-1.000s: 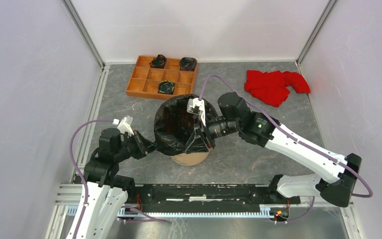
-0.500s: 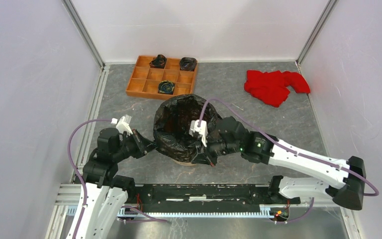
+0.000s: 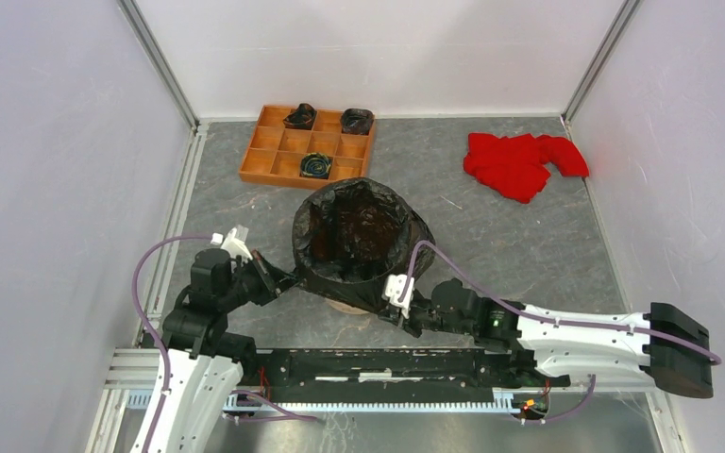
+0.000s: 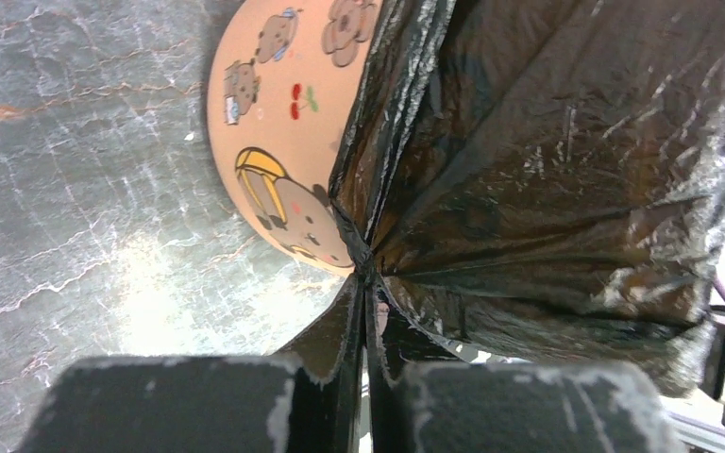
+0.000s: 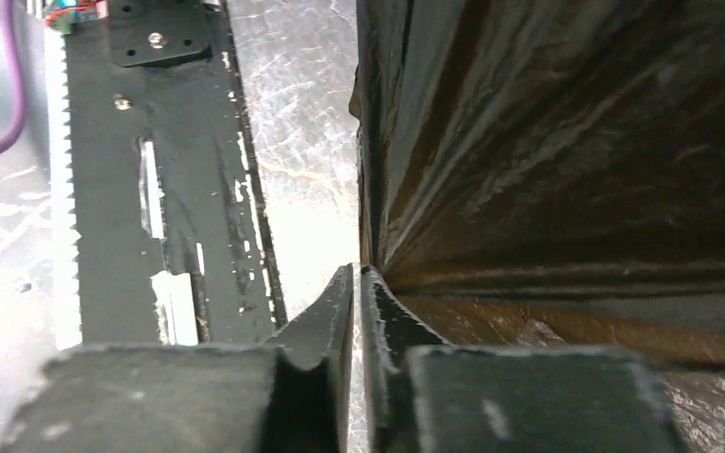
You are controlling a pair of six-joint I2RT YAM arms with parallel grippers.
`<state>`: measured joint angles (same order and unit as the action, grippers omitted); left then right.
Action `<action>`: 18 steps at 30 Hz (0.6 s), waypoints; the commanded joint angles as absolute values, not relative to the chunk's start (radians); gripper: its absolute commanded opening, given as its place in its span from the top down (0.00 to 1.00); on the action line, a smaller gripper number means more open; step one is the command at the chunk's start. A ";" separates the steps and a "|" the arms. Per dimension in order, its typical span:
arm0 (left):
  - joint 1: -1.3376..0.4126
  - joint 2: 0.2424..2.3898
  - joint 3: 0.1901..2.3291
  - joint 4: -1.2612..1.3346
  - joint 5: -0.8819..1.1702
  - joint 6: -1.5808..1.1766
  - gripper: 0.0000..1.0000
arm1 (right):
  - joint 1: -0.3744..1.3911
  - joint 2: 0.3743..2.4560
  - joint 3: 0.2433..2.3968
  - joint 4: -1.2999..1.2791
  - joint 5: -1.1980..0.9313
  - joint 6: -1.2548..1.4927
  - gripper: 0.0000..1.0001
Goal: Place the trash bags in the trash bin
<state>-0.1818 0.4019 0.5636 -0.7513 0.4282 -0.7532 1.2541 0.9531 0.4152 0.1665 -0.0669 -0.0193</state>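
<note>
The black trash bag (image 3: 357, 231) lines the peach-orange trash bin (image 3: 347, 305) and drapes over its rim, hiding most of the bucket. My left gripper (image 3: 288, 276) is shut on the bag's left lower edge. In the left wrist view the gripper (image 4: 368, 283) pinches gathered film (image 4: 547, 170) beside the cartoon-printed bucket wall (image 4: 283, 142). My right gripper (image 3: 387, 300) is low at the bag's near right edge. In the right wrist view the gripper (image 5: 359, 278) has its jaws closed, and the bag's folds (image 5: 547, 170) converge at the tips.
An orange-brown wooden tray (image 3: 274, 156) with small rolled black bundles stands behind the bin. A red cloth (image 3: 519, 162) lies at the back right. The black base rail (image 3: 387, 363) runs along the near edge, close to the right gripper; it also shows in the right wrist view (image 5: 179, 189).
The right arm dropped from the bag's right rim and swung toward the near edge, drawing the film down over the bucket's front. The left gripper kept its hold and barely moved.
</note>
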 commanded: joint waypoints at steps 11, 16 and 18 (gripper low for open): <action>-0.181 0.411 0.540 -0.703 0.374 -0.800 0.92 | 1.287 0.510 0.546 -0.283 0.335 0.321 0.48; -0.181 0.404 0.528 -0.693 0.353 -0.833 0.92 | 1.284 0.527 0.681 -0.423 0.682 0.454 0.37; -0.181 0.400 0.516 -0.693 0.349 -0.846 0.92 | 1.261 0.626 0.793 -0.487 0.761 0.420 0.35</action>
